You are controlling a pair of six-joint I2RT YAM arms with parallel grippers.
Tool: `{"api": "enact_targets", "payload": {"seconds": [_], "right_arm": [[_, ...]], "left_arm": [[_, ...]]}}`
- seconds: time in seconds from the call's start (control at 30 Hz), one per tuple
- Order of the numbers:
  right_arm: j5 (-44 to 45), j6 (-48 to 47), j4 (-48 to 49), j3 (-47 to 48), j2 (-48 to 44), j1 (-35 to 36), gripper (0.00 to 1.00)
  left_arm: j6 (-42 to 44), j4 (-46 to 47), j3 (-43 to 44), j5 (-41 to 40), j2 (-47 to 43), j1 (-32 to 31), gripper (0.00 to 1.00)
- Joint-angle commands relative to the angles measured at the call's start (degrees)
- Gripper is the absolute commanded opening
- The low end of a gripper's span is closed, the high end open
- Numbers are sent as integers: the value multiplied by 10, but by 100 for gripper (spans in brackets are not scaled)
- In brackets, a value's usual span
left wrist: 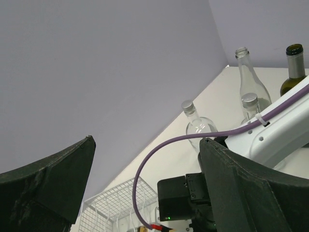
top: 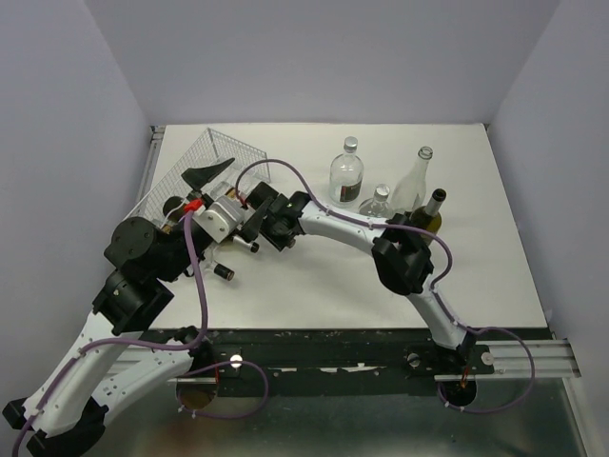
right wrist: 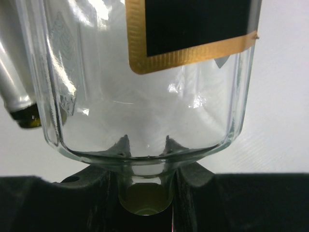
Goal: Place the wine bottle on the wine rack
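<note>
Snugly, right jaws pinch a clear, fluted glass wine bottle [right wrist: 145,121] by its neck; left jaws gape wide.

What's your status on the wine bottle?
Left gripper open above wine rack. Right gripper shut on neck of clear wine bottle, not yet racked. Another bottle close beside it.

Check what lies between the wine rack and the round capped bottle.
Right arm reaches into the space between wine rack and round capped bottle; its purple cable arches over it, seen in the top view.
</note>
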Motion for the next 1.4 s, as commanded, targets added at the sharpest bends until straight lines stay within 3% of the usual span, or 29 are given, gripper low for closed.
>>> {"api": "enact_targets", "payload": {"seconds": [0.0, 0.63, 0.97, 1.03, 1.37], "right_arm": [[44, -29, 93, 93, 21, 5, 0], [104, -50, 115, 279, 154, 10, 0], [164, -113, 180, 271, 177, 37, 2], [173, -117, 188, 266, 178, 39, 5], [174, -111, 180, 259, 178, 41, 42]], "left_arm": [[-30, -30, 20, 16, 3, -2, 99], [-82, -94, -27, -5, -81, -2, 99], [-73, -104, -43, -16, -99, -2, 99], [-72, -103, -45, -19, -102, -2, 99], [-67, -103, -50, -28, -104, -2, 99]]}}
